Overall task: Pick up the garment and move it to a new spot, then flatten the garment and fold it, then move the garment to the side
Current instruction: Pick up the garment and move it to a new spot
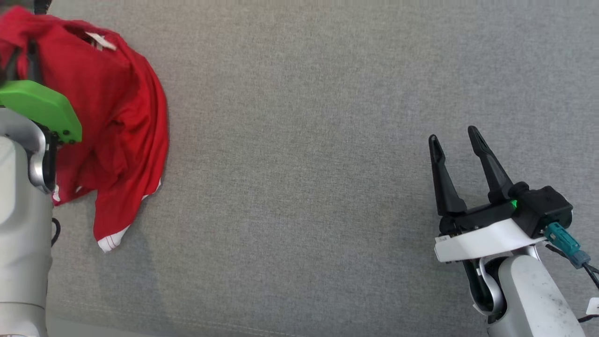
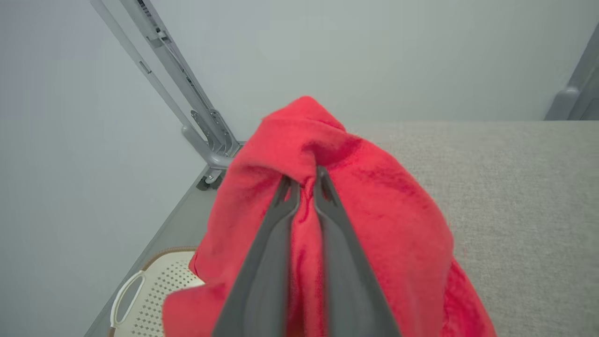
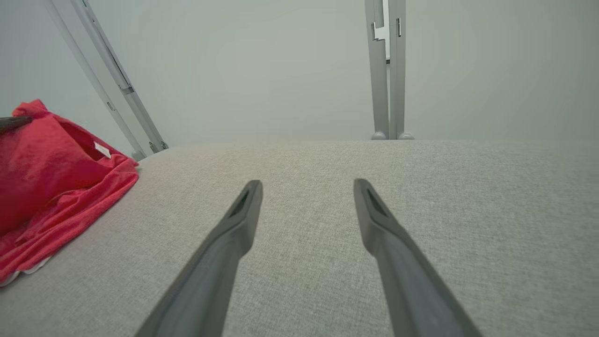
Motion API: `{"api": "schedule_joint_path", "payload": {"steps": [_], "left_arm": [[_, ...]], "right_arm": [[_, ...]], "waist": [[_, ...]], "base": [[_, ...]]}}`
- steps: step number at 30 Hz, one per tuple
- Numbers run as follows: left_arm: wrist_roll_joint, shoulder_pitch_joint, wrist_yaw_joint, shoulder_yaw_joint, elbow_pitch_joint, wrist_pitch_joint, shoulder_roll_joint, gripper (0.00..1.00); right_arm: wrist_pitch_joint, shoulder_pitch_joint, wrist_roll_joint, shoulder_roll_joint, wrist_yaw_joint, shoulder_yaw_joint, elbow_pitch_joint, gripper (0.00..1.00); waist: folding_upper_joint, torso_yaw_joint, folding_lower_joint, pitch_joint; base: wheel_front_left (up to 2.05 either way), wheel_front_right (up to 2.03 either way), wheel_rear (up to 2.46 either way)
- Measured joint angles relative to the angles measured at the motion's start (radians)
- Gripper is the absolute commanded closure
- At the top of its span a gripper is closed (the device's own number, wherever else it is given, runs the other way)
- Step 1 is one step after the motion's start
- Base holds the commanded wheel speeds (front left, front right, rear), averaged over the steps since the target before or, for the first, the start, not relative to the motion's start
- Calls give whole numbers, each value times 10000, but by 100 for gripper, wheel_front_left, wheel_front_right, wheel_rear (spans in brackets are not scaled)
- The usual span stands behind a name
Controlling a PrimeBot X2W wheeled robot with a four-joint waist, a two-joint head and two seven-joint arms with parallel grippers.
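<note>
The garment [image 1: 112, 121] is a red shirt with white trim and a white neck label, bunched at the far left of the grey surface. In the left wrist view my left gripper [image 2: 302, 182] is shut on a pinched fold of the garment [image 2: 374, 210], which rises into a peak around the fingertips. In the head view the left arm's green wrist cover [image 1: 40, 110] overlaps the cloth and the fingers show beyond it. My right gripper [image 1: 454, 140] stands open at the lower right, well away from the garment [image 3: 51, 178], with nothing between its fingers [image 3: 243, 210].
The grey fabric surface [image 1: 304, 164] stretches wide between the garment and the right gripper. A pale perforated basket [image 2: 154, 290] sits below the surface's left edge. Grey metal frame legs [image 3: 386, 70] stand behind the far edge, against a plain wall.
</note>
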Motion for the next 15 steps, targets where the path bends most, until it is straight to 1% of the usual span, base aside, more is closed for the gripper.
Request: {"api": "schedule_joint_path", "payload": {"steps": [5, 7, 10, 15], "left_arm": [[65, -4, -17, -44, -1016, -876, 117, 100], [136, 17, -33, -157, -1590, -1103, 151, 100], [140, 187, -186, -280, -2533, -1197, 161, 100], [75, 735, -286, -571, -4084, -915, 44, 100]], "right_arm": [[0, 174, 128, 253, 0, -77, 182, 0], [0, 284, 441, 345, 0, -132, 224, 0], [0, 430, 635, 422, 0, -184, 259, 0], [0, 600, 1043, 441, 0, -374, 265, 0]], "waist": [[0, -53, 0, -676], [0, -90, 0, -995], [0, -169, 0, -1430], [0, -411, 0, -2042]], "base": [[0, 0, 0], [0, 0, 0], [0, 0, 0], [0, 0, 0]]}}
